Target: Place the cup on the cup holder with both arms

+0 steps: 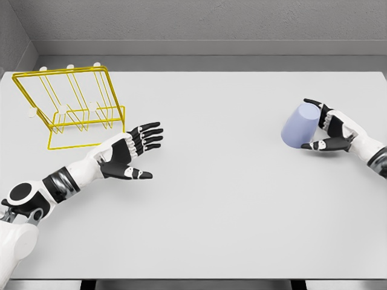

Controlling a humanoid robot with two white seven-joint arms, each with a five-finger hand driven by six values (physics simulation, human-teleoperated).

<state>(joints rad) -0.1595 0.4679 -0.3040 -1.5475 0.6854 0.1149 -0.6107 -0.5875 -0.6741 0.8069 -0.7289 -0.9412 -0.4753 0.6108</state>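
Observation:
A pale lavender cup (300, 125) stands upside down on the white table (230, 181) at the right. My right hand (320, 124) wraps around its right side, fingers above and thumb below, touching it. The yellow wire cup holder (71, 106) with white-tipped pegs stands at the far left of the table. My left hand (140, 152) hovers just right of the holder's front corner, palm turned inward, fingers spread and holding nothing.
A grey wall runs behind the table's far edge. The table's front edge lies near the bottom of the view.

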